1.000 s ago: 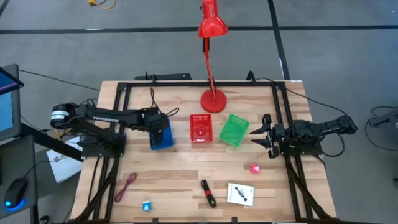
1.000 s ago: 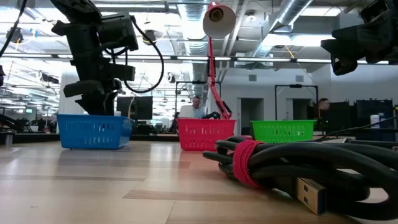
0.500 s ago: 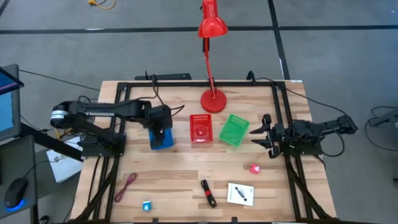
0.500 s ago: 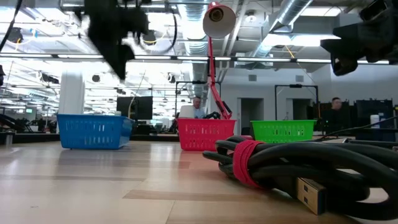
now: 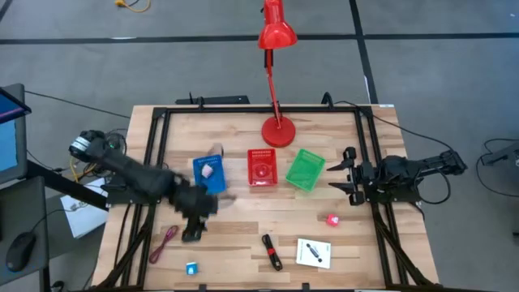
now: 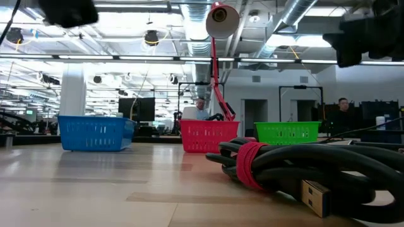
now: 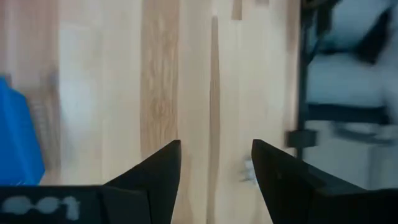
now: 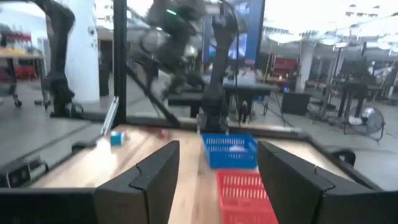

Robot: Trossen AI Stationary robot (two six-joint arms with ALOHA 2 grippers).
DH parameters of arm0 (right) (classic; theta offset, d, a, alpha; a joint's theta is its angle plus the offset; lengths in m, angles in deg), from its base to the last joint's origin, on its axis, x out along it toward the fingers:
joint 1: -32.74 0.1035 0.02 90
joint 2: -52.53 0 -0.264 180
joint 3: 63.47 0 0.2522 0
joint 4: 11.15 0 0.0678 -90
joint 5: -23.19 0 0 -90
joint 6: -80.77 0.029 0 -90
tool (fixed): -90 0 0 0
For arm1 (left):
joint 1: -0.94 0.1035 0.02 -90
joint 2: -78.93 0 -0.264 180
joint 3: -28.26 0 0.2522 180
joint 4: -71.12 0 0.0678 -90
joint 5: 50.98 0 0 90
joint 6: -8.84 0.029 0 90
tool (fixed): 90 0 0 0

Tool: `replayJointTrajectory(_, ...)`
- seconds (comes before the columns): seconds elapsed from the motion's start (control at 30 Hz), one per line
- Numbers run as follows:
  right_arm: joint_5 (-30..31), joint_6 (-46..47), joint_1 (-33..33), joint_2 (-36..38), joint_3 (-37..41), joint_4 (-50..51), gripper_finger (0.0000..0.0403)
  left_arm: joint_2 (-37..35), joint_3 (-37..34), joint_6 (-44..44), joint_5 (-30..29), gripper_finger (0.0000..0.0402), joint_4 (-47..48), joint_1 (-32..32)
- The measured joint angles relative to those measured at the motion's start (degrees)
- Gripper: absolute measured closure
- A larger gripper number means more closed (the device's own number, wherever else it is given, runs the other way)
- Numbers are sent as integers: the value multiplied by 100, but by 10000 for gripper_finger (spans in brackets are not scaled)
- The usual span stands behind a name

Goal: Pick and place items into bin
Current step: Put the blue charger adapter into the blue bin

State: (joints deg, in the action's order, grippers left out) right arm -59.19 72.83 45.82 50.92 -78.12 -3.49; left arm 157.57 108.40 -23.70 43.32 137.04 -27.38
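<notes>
My left gripper (image 5: 192, 233) hangs open over bare wood near the maroon cord (image 5: 165, 242); nothing lies between its fingers (image 7: 216, 152). A tiny blue cube (image 5: 191, 268), a bundled black cable with a red tie and a white card (image 5: 313, 252) lie flat along the near edge. A pinkish-red cube rests nearer the right side. In the blue bin (image 5: 209, 174) lies a small pale pink piece (image 5: 206, 171). My right gripper (image 5: 336, 176) waits open at the right edge, pointing level toward the bins (image 8: 217, 149).
A red bin (image 5: 261, 168) and a green bin (image 5: 305, 169) stand beside the blue one. The red desk lamp's base (image 5: 280, 131) sits behind them. A black frame (image 5: 158, 162) borders the table. The coiled black cable with a red tie (image 6: 252, 165) lies close to the low camera.
My left gripper has swung away from above the blue bin toward the table's near edge and has risen out of the top of the low view. The pale piece inside the blue bin now shows. My right arm has kept its place.
</notes>
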Motion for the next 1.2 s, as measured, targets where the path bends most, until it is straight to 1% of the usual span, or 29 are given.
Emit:
replayJointTrajectory(0.07,0,-1,0,2,0,256,197,273,-48,-153,-451,213,-24,-480)
replayJointTrajectory(0.1,0,0,0,2,0,401,199,433,-67,-153,-532,212,-16,-675)
replayJointTrajectory(0.17,-19,93,-9,-12,0,540,202,803,-69,-18,-490,211,-45,-1016)
replayJointTrajectory(0.33,-3,727,-11,-61,0,499,210,1736,-10,138,397,217,-292,-1733)
replayJointTrajectory(0.43,-2,931,-11,-64,0,379,216,2273,305,151,833,224,-253,-2005)
replayJointTrajectory(0.47,0,932,-11,-63,1,320,217,2414,468,205,920,226,-157,-2057)
replayJointTrajectory(0.53,5,847,-11,-63,0,159,220,2625,801,386,808,232,199,-2131)
replayJointTrajectory(0.6,10,686,-11,-63,0,33,222,2772,1113,630,470,239,666,-2141)
replayJointTrajectory(0.67,11,475,-11,-61,0,-36,223,2839,1313,767,-90,245,984,-2137)
replayJointTrajectory(0.7,11,359,-11,-61,0,-29,223,2839,1346,779,-306,247,997,-2136)
replayJointTrajectory(0.77,5,236,-11,-63,0,-8,221,2838,1356,780,-481,250,966,-2122)
replayJointTrajectory(0.87,2,196,-11,-63,1,15,220,2839,1314,640,-613,250,1030,-2111)
replayJointTrajectory(1.0,0,192,-11,-63,0,30,223,2841,1232,459,-544,250,1023,-2107)
replayJointTrajectory(1.1,0,192,-11,-63,2,51,222,2841,1221,656,-325,250,911,-2091)
replayJointTrajectory(1.2,0,192,-11,-63,1,51,220,2841,1221,796,-327,250,701,-2091)
